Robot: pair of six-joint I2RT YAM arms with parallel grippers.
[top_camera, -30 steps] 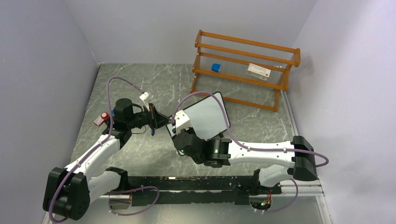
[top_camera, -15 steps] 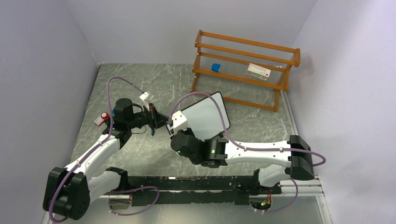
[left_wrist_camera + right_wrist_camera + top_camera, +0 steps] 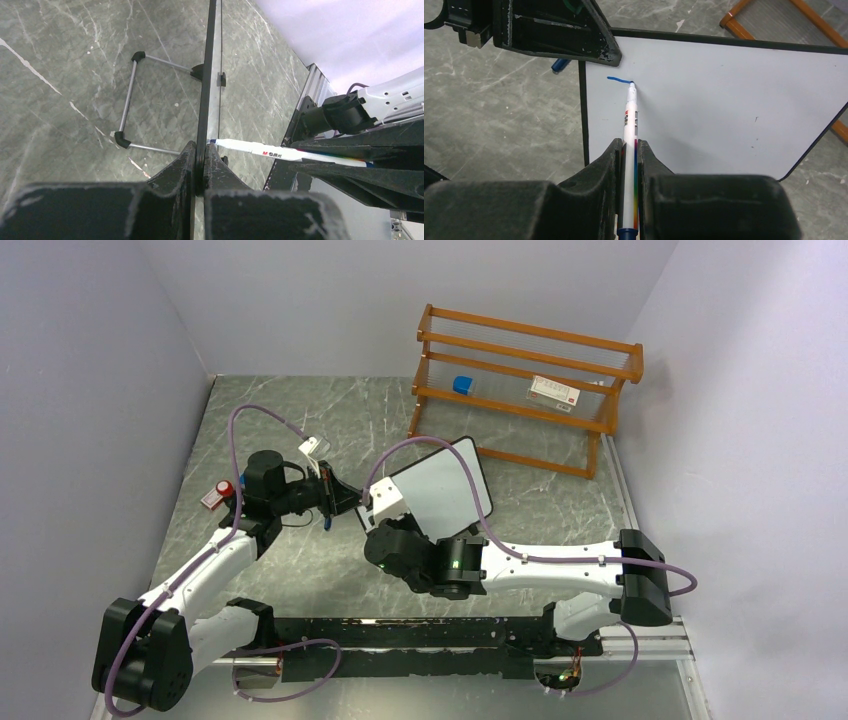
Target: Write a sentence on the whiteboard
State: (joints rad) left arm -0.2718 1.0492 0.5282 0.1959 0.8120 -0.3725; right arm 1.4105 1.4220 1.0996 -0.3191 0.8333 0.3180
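Now, top view: whiteboard [image 3: 440,490] tilted at frame centre, below orange rack [image 3: 520,380]; left gripper [image 3: 350,502] pinched shut on its left edge

Left wrist view: jaws clamp thin black frame, marker [image 3: 280,152] tip touching board at right

Right wrist view: right gripper [image 3: 630,160] closed tight on marker, sentence [image 3: 619,79] only short blue stroke upper left

Risk: pen pressure tips board or slips frame from pinch, smearing line

Grey marble table [image 3: 300,420], pale lilac walls [image 3: 90,390]

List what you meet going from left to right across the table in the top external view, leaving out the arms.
In order: red-capped object → small blue piece → whiteboard → white box on the orange rack.
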